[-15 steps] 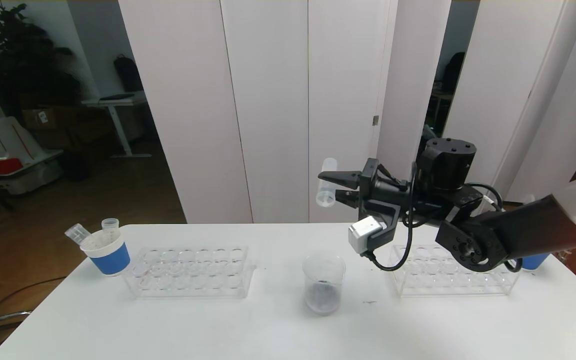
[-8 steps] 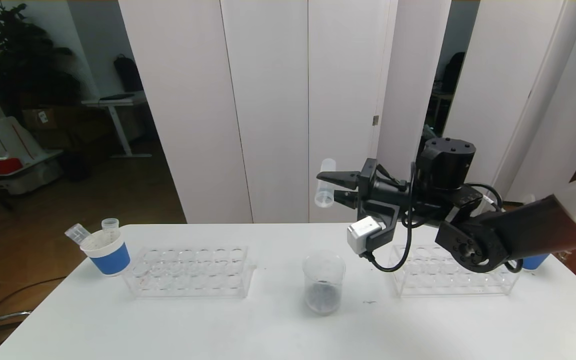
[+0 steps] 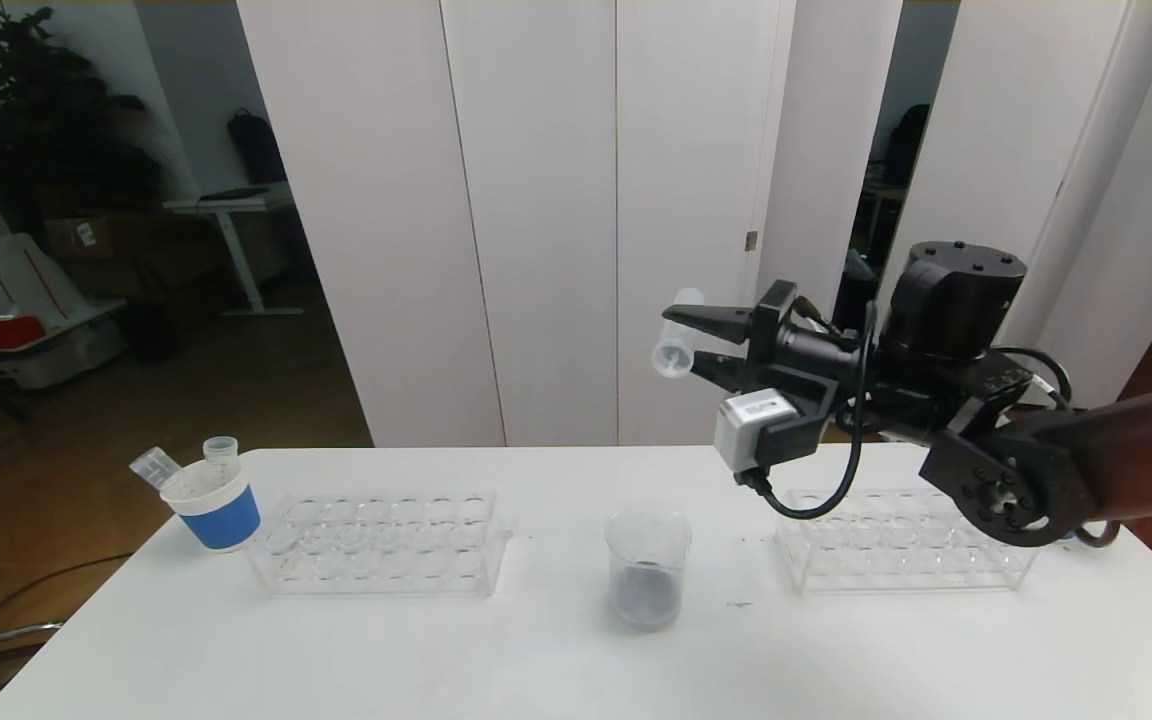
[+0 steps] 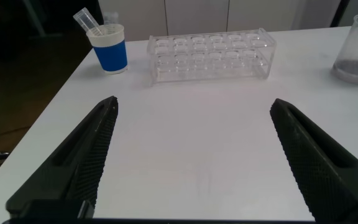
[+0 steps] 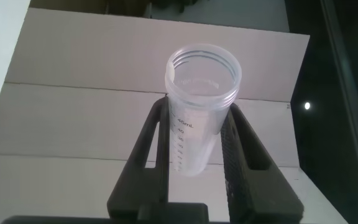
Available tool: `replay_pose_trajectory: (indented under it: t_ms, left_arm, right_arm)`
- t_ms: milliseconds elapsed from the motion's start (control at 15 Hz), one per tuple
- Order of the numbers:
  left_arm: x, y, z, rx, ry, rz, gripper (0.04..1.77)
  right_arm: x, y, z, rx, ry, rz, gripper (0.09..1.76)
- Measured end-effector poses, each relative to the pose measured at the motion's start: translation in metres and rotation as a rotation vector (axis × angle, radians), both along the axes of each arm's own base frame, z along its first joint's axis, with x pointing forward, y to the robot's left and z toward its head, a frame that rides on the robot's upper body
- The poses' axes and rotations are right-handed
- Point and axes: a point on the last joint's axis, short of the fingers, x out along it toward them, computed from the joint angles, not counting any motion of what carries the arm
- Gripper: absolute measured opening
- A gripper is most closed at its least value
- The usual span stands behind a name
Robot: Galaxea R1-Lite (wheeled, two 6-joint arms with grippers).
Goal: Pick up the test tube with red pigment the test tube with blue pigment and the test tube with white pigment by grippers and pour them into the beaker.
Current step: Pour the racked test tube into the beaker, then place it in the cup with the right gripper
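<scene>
My right gripper [image 3: 681, 340] is shut on the test tube with white pigment [image 3: 667, 357], a clear tube with printed graduation marks that looks pale inside. The tube hangs tilted high above the table, its open mouth lower and toward the left, up and slightly right of the beaker [image 3: 647, 570]. Close up, the right wrist view shows the tube's [image 5: 201, 81] open mouth clamped in the same gripper [image 5: 197, 107]. Dark liquid lies in the beaker's bottom. My left gripper [image 4: 194, 104] is open over bare table, outside the head view. The test tubes with red pigment and blue pigment, already emptied, are in the white cup at the table's far left.
A clear tube rack [image 3: 381, 545] stands left of the beaker and another rack [image 3: 901, 550] to its right. A white cup with a blue band [image 3: 214, 505] at the table's far left holds two clear tubes. The left wrist view also shows that cup [image 4: 109, 46].
My right gripper has risen and shifted to the right with the tube, which now sits higher and farther from the beaker. The left gripper has not moved.
</scene>
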Motion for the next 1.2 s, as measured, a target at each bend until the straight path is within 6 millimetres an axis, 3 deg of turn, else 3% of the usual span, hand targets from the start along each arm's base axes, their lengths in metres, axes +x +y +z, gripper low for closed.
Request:
replay_pose_trajectory:
  t_ms: [333,667,1000,1200]
  left_arm:
    - [0.0,0.0,0.0,0.0,0.0,0.0,1.75]
    - [0.0,0.0,0.0,0.0,0.0,0.0,1.75]
    - [0.0,0.0,0.0,0.0,0.0,0.0,1.75]
    - [0.0,0.0,0.0,0.0,0.0,0.0,1.75]
  right_arm:
    - [-0.033,-0.026,0.007,0.116,0.197,-0.118,0.57]
    - [-0.047,-0.04,0.018,0.282,0.35,-0.188,0.57]
    - [-0.052,-0.05,0.023,0.621,0.571,-0.402,0.57]
    - [-0.056,-0.053,0.018,0.841,0.747,-0.441,0.57]
